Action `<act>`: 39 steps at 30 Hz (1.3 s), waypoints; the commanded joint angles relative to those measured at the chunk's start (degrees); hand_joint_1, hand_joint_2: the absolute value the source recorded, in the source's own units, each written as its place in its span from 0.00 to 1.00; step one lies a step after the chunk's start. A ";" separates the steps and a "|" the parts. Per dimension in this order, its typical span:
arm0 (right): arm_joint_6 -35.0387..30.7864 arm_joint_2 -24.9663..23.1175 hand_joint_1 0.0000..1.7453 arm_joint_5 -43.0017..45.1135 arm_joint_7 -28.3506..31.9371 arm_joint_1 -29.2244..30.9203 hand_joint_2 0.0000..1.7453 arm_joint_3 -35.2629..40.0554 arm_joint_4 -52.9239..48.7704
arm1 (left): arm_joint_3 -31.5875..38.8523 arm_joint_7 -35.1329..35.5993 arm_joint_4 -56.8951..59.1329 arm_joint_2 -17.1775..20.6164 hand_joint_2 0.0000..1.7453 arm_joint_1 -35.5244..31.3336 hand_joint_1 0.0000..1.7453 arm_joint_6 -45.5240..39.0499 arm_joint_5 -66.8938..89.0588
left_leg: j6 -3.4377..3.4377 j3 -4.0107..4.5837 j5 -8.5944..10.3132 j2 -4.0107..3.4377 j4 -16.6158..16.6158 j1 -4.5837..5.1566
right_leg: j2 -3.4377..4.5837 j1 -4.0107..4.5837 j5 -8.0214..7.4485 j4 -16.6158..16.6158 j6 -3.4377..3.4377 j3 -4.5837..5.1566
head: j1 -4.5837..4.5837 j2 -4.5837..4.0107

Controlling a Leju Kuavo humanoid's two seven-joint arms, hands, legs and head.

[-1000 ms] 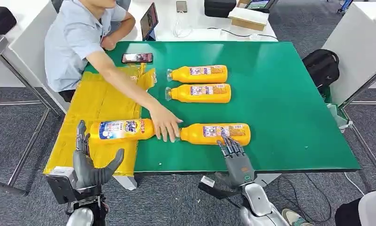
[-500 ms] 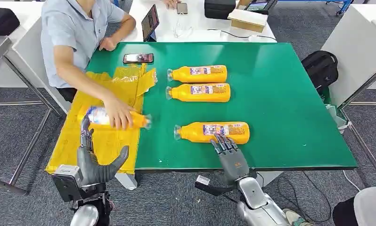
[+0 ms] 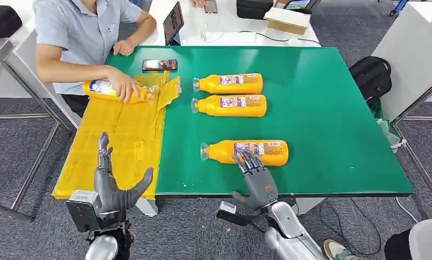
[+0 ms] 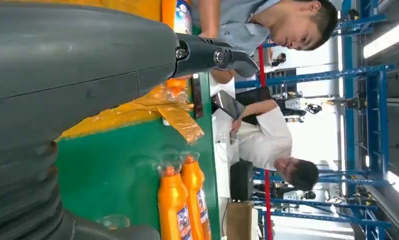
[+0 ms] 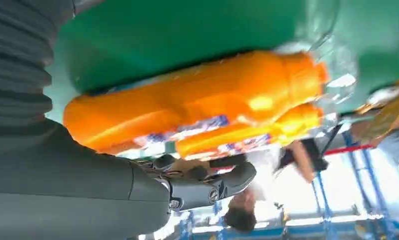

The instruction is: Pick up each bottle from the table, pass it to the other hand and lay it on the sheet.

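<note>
The right hand (image 3: 255, 176) moves spread fingers over the nearest orange plastic bottle (image 3: 245, 152); the left hand (image 3: 113, 184) hangs spread, empty, beside the yellow sheet (image 3: 119, 146).

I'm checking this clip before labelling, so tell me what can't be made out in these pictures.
- Right hand: in the head view its fingers reach the nearest bottle, but contact or grip can't be told; the right wrist view is blurred.
- Bottle labels: too small in the head view, blurred in the wrist view.
- Person's bottle: its middle is covered by the person's hand.
- Left hand: its own cover hides the fingers in the left wrist view.
</note>
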State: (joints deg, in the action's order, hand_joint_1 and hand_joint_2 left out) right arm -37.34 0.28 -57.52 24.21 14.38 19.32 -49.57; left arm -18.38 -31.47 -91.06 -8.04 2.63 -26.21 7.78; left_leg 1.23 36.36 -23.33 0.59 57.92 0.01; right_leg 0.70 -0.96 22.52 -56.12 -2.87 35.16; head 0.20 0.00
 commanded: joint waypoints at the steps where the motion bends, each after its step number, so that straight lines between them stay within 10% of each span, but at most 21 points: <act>1: 3.41 1.43 0.00 4.71 4.12 0.75 1.00 7.55 2.61 | -2.79 -0.09 5.27 1.52 1.00 -3.17 0.00 0.89 0.20 | -0.05 -0.19 -0.09 -0.03 -0.06 -0.02 | -0.05 0.03 0.08 0.07 0.08 -0.21 | 0.02 0.00; 11: -2.66 1.37 0.00 -11.75 -8.12 -0.20 1.00 3.38 -6.07 | -2.71 0.31 3.98 1.47 1.00 -1.62 0.00 0.22 1.08 | -0.06 -0.06 -0.13 -0.02 -0.02 0.03 | -0.06 -0.01 0.11 0.00 0.06 -0.07 | 0.02 0.00; 22: -2.66 -0.30 0.00 -20.00 -8.61 -2.61 1.00 -7.84 -14.81 | -2.56 0.38 2.17 1.59 1.00 0.04 0.00 -0.48 2.44 | -0.06 -0.10 -0.16 0.01 -0.01 0.00 | -0.10 0.01 0.14 0.02 0.07 -0.13 | 0.00 0.00; 39: -2.66 2.46 0.00 -10.11 -13.03 10.22 1.00 -6.33 14.45 | -4.02 1.63 3.47 1.82 1.00 -1.12 0.00 1.98 2.80 | -0.06 -0.24 -0.17 -0.09 -0.05 -0.01 | -0.01 0.04 0.11 0.09 0.08 -0.27 | 0.02 0.00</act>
State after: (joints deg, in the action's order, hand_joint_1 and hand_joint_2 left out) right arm -39.69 1.49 -69.85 11.69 15.24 13.09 -54.44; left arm -20.06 -30.42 -90.75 -7.91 4.24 -25.38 11.30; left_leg 1.23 36.44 -23.42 0.58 57.92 0.03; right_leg 0.70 -0.98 22.56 -56.12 -2.90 35.21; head 0.22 0.00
